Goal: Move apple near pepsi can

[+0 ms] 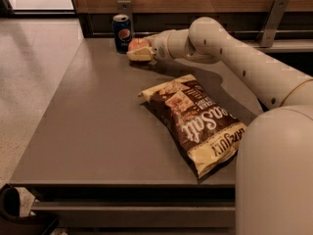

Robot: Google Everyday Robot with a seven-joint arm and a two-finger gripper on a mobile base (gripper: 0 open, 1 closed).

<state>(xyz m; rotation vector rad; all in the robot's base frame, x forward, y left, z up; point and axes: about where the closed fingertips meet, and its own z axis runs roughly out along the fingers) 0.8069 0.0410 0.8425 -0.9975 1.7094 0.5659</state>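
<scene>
The red-orange apple (138,43) is at the table's far edge, just right of the upright dark-blue pepsi can (122,32) and about a finger's width from it. My gripper (137,49) reaches in from the right and is opening around the apple. One cream finger (139,55) lies across the apple's near side, and the other is hidden behind it. The apple is at or just above the tabletop; I cannot tell whether it rests on it.
A brown and cream chip bag (195,121) lies flat in the middle right of the grey table (93,126). A wooden wall with two metal brackets (271,13) runs behind the table. My arm (230,50) spans the far right. The floor lies to the left.
</scene>
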